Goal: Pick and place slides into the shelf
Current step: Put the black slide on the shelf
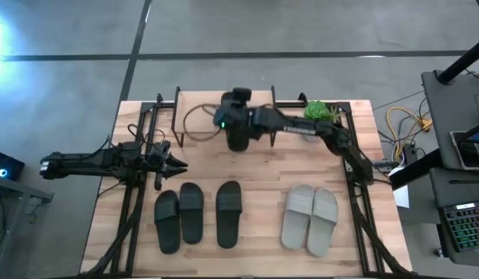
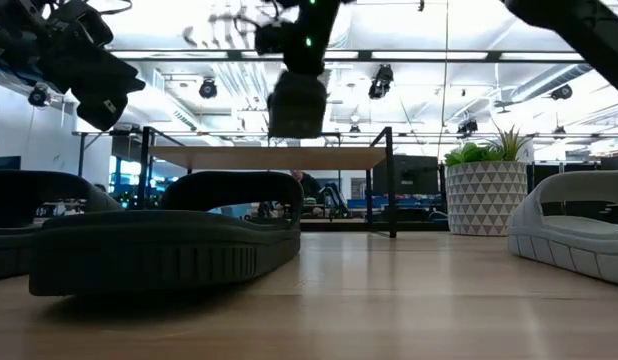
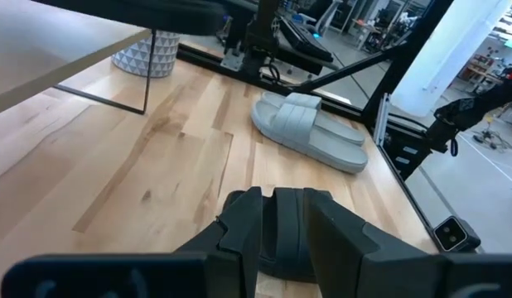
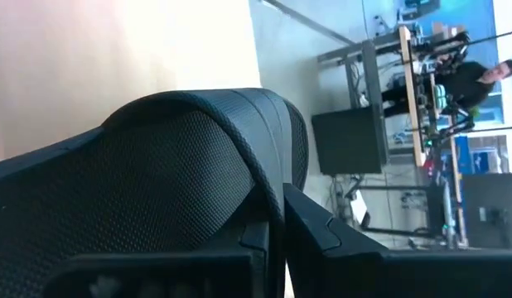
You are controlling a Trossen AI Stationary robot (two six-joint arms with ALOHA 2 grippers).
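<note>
My right gripper point(image 1: 238, 128) reaches over the shelf point(image 1: 196, 111) at the table's far side. It is shut on a black slide point(image 1: 238, 142), which also shows above the shelf's wooden top board point(image 2: 279, 157) in the low view point(image 2: 297, 103). Three black slides point(image 1: 191, 213) lie sole-down on the table near its front edge. The pale grey-green pair point(image 1: 309, 219) lies to their right. My left gripper point(image 1: 177, 164) hovers open and empty at the left, just beyond the black slides; it also shows in its wrist view point(image 3: 282, 228). My right gripper pinches the edge of the black slide's wide strap point(image 4: 268, 194) between its two fingers. The slide is lifted clear, above the shelf's top board.
A potted plant point(image 1: 317, 111) in a white patterned pot point(image 2: 486, 198) stands at the far right by the shelf. Black frame rails point(image 1: 356, 194) run along the table's left and right sides. Bare wood lies between the shelf and the slides.
</note>
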